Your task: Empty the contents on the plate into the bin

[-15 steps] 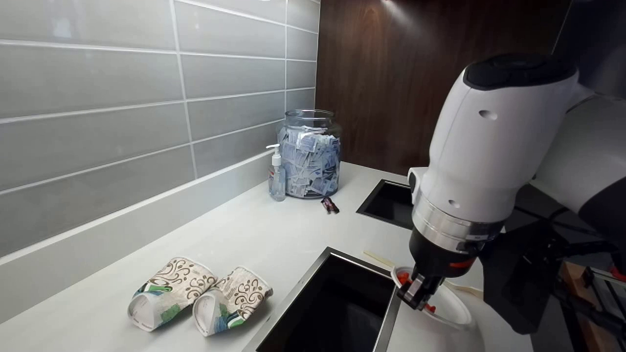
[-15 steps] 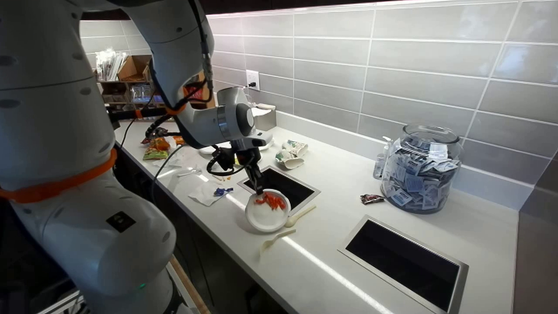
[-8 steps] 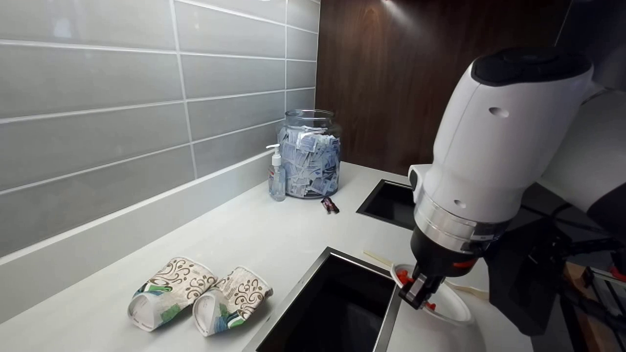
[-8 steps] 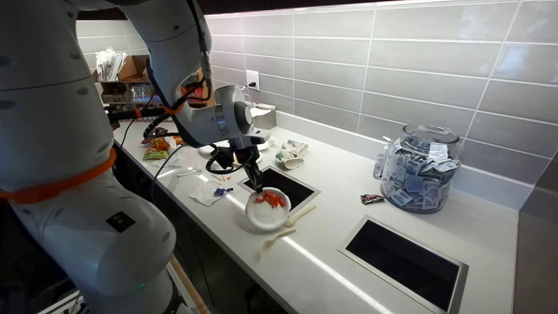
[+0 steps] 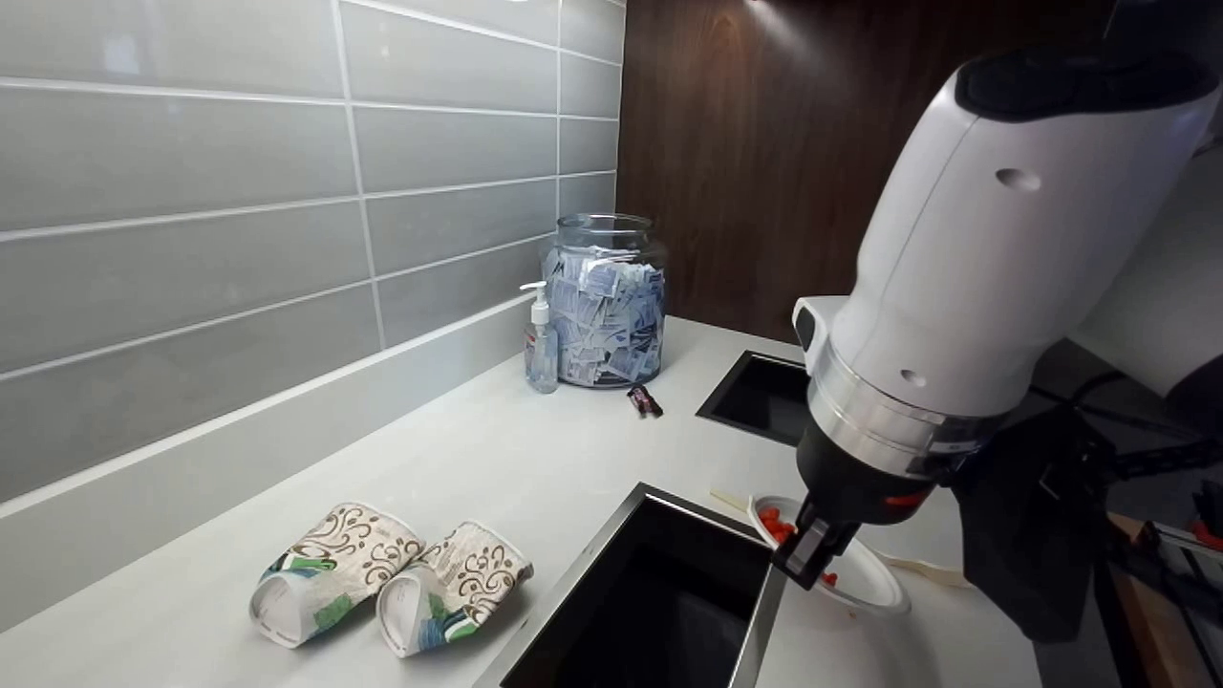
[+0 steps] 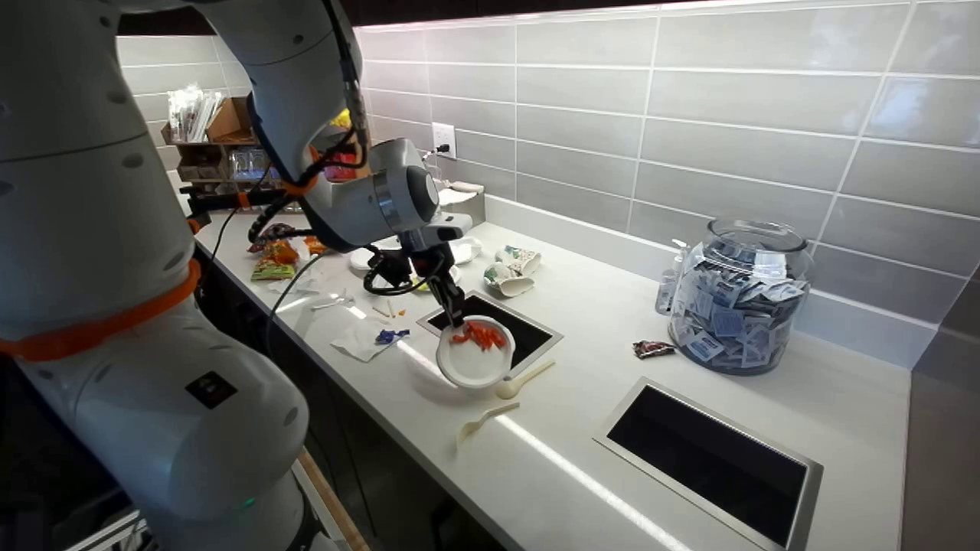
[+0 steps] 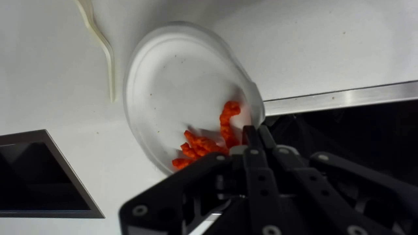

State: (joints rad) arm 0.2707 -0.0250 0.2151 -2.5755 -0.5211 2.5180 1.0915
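Note:
My gripper [image 7: 256, 132] is shut on the rim of the white plate [image 7: 189, 81], one finger inside and one outside. The plate also shows in both exterior views [image 5: 877, 585] [image 6: 473, 371], tilted and above the counter. The contents are several red, knobbly pieces [image 7: 227, 122] gathered on the plate by the fingers; they show in both exterior views [image 5: 776, 524] [image 6: 484, 334]. The bin is the dark opening with a metal rim [image 5: 573, 583] beside the plate, and its rim shows in the wrist view [image 7: 343, 97]. The plate's gripped edge is at the bin's edge.
A second dark opening [image 6: 712, 459] lies further along the counter. Two pale utensils [image 6: 528, 379] [image 6: 486, 421] lie near the plate. Two crumpled paper cups [image 5: 339, 564] [image 5: 454, 588] lie beside the bin. A glass jar [image 6: 739, 306], pump bottle [image 5: 541, 344] and wrapper [image 6: 653, 349] stand or lie near the wall.
My gripper has risen slightly and carried the plate a little toward the bin. The arm above leans more. The red pieces are still on the plate.

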